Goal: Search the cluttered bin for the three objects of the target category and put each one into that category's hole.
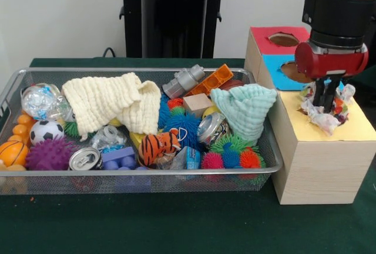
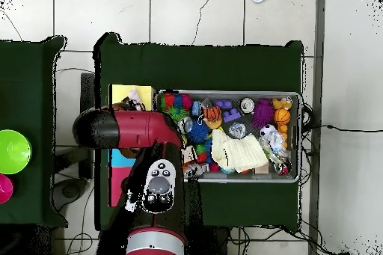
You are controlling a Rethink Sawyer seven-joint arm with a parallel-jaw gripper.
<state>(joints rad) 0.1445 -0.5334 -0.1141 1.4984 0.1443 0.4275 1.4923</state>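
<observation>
Gripper stood over the yellow panel of the wooden sorting box, its black fingers pointing down into a crinkled clear-plastic bundle with coloured bits inside. Fingers looked close together with the bundle bunched around them; whether actually clamped on it could not be told. Bundle rested on or just above the yellow panel, under the tool; hole in that panel not visible, hidden by bundle and gripper.

Behind the tool on the same box: blue panel with a round hole partly hidden by the red wrist, and farther behind it a red panel with an open round hole.

Beside the box, away from the tool in the front view: wire mesh bin, full. Nearest the tool a mint green cloth; beyond it spiky rubber balls, a tin can, a tiger plush, an orange building block, a grey metal part. Cream waffle cloth draped across the middle. At the end farthest from the tool: second crinkled plastic ball, a small soccer ball, a purple spiky ball, a small basketball.

In the overhead view the red arm covered most of the box.
</observation>
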